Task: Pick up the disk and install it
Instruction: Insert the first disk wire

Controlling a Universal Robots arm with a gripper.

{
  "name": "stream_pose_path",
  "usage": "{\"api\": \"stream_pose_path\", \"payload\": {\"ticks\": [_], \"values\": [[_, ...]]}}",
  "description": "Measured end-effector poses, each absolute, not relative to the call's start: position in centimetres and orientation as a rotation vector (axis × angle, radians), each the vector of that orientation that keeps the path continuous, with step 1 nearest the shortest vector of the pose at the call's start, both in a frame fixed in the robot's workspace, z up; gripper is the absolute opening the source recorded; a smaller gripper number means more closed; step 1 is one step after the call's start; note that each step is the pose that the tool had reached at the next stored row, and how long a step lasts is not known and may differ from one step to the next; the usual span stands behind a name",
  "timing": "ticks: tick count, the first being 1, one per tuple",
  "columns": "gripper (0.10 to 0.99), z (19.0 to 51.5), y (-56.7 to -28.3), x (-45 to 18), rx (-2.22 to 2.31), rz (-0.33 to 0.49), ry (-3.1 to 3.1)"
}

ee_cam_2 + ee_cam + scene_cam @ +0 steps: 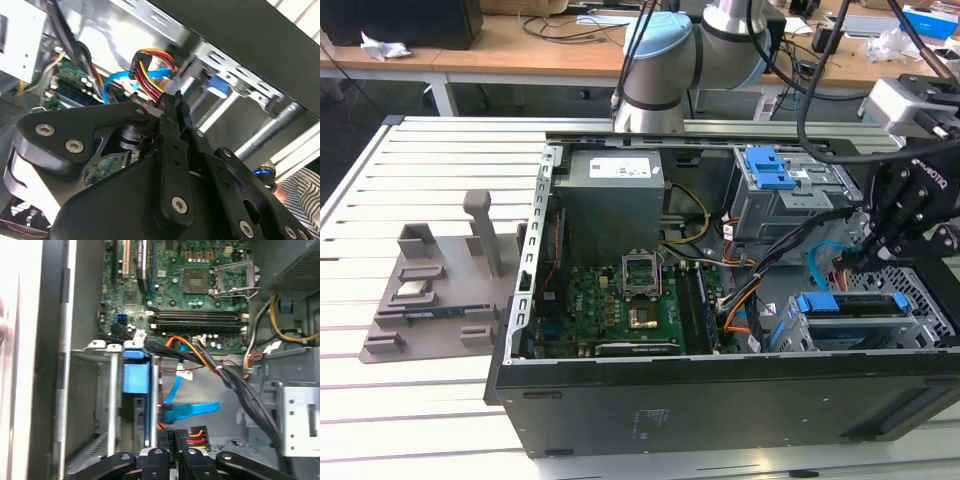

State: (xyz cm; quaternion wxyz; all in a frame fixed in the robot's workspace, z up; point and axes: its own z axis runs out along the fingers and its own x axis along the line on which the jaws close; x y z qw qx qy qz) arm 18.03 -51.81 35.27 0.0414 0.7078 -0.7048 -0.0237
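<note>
The disk [855, 306] sits on edge in the lower drive bay at the exterior view's right, inside the open computer case [720, 400]. Its blue side bracket [136, 377] faces up between the bay's metal walls. My gripper [867, 256] hangs just above and behind that bay, apart from the disk. Both wrist views show its black fingers [172, 145] pressed together, with nothing seen between them. The gripper's tips [175, 441] are beside a connector with red, orange and yellow wires [196, 436] and a blue flat cable [192, 409].
An upper grey drive cage with a blue latch [775, 170] stands behind the gripper. Cable bundles [770, 260] cross the case floor towards the green motherboard [630, 300]. Outside the case, at the exterior view's left, a grey fixture [430, 300] holds a small silver chip [412, 292].
</note>
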Motion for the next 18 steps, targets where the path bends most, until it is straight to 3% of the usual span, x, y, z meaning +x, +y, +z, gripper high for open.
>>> {"api": "stream_pose_path", "payload": {"ticks": [4,18], "values": [[0.165,35.1,-53.4,18.1,2.165,-0.068,-2.155],[0.165,33.8,-53.4,18.6,2.165,-0.067,-2.154]]}}
